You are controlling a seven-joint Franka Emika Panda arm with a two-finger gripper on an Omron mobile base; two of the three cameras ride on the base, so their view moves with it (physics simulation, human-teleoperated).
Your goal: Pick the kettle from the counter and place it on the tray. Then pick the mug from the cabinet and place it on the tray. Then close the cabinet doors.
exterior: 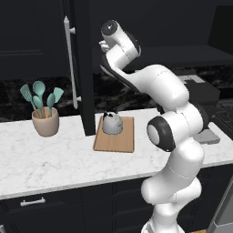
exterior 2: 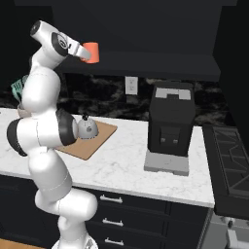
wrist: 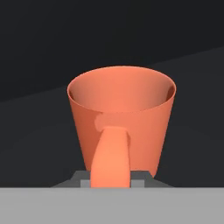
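Note:
The orange-red mug (wrist: 122,113) stands on the dark shelf of the cabinet (exterior 2: 146,63), its handle turned toward the hand. My gripper (wrist: 111,179) is closed around that handle, one dark fingertip tight against each side. From the right base view, the mug (exterior 2: 90,52) sits at the end of the raised hand. Down on the counter (exterior: 45,159), the grey kettle (exterior: 111,123) rests upright on the wooden tray (exterior: 113,144). One black cabinet door (exterior: 84,68) hangs open edge-on behind the tray's left end.
A beige pot of teal utensils (exterior: 44,120) stands left on the counter. A black coffee machine (exterior 2: 171,126) on a grey base sits right of the tray (exterior 2: 90,143), with a stove (exterior 2: 231,165) beyond it.

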